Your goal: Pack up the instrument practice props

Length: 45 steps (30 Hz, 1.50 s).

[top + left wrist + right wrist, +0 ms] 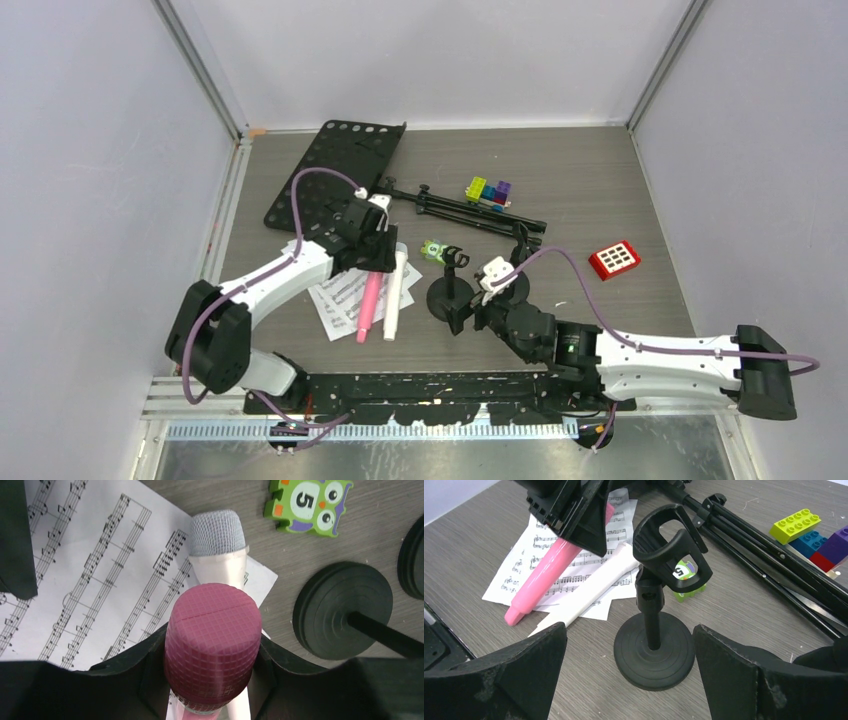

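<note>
gripping the pink microphone (212, 645) by its mesh head, the left gripper (374, 245) has its fingers (125, 680) closed in against both sides of that head; the handle slants down from the gripper and its tail end rests at the near edge of the white sheet-music pages (335, 298); the white microphone (394, 300) lies flat just beside the pink one on its right, partly on the pages, with its grey mesh head pointing away from the arm bases.

the right gripper (468, 315) is spread wide with nothing in it; one mic mount (654, 647) stands upright on its round base between the two fingers (509, 680), apart from both (its clip at the top is empty); a second mic mount (414, 565) stands just to the right of the first, mostly hidden behind the right arm in the top view.

the black perforated music desk (335, 170) lies flat at the far left of the table (600, 170); the folded tripod legs (470, 210) lie on the table, stretching from beside the desk toward the right; whether they join the desk cannot be told.

a green owl block (305, 502) marked 5 lies near the first mount's base; the toy blocks (488, 190) sit just beyond the legs; the red keypad (614, 259) lies well apart to the right.
</note>
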Each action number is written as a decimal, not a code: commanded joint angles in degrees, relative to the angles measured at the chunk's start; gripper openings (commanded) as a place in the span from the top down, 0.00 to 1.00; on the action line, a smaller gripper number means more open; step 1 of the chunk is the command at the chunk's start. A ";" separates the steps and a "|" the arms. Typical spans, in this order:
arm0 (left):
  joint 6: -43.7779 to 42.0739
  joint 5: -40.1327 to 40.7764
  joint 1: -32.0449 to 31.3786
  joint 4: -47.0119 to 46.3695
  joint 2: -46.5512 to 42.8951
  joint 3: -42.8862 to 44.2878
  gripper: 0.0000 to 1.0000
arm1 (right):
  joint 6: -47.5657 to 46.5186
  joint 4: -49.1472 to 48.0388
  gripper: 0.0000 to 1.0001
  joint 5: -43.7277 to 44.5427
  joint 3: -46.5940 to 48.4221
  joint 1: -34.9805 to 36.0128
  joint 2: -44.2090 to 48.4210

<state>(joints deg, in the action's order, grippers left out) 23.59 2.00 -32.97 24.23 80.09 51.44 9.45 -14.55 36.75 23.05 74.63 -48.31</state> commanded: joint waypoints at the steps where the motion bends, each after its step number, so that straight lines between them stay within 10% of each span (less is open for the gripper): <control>1: -1.61 4.93 0.20 -4.39 2.52 4.68 0.79 | -1.24 3.80 0.00 0.60 1.15 0.59 2.15; 10: -2.47 11.89 0.81 -4.26 7.65 5.84 0.76 | -0.60 4.02 0.00 0.70 0.64 0.86 3.49; 28: -1.84 13.09 1.09 -5.21 9.25 5.80 0.29 | 1.73 6.18 0.00 0.32 1.21 0.87 4.32; 45: 0.15 11.10 1.15 5.00 -14.56 6.58 0.00 | 32.19 58.78 0.00 1.28 27.71 0.87 -1.80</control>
<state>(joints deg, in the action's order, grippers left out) 20.75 10.57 -32.12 22.57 69.93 55.88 29.80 26.30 37.36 44.58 75.26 -47.40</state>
